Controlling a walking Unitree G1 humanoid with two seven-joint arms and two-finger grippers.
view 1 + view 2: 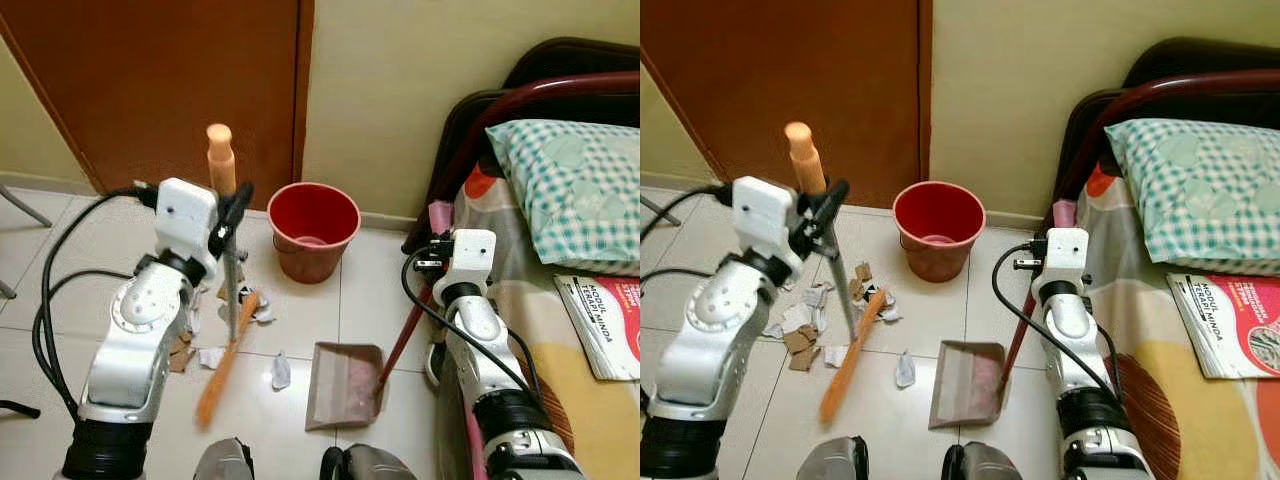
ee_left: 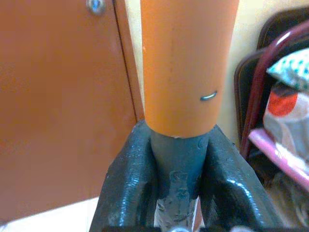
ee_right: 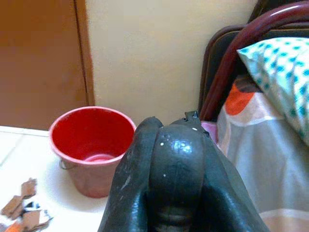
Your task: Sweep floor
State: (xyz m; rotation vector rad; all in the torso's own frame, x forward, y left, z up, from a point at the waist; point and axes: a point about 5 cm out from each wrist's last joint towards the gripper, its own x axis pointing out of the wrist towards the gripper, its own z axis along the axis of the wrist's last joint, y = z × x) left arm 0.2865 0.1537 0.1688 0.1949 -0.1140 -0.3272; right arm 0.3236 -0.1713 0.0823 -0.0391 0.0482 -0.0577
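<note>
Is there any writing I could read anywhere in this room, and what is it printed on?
"MODUL TERAPI MINDA": roughly how the black title reads on the booklet lying on the bed beside the pillow; it is small and slanted, so I am not sure of it.
Smaller print on the booklet: too blurred to read.
Bucket, dustpan, broom: no text seen.

Broom, dustpan and scraps on tiled floor.
We see the broom nearly upright, grey pole with orange grip on top, orange head tilted on the tiles among paper and cardboard scraps. Brown dustpan lies flat just beside, red handle rising toward the bed. Red bucket stands near wall.
</note>
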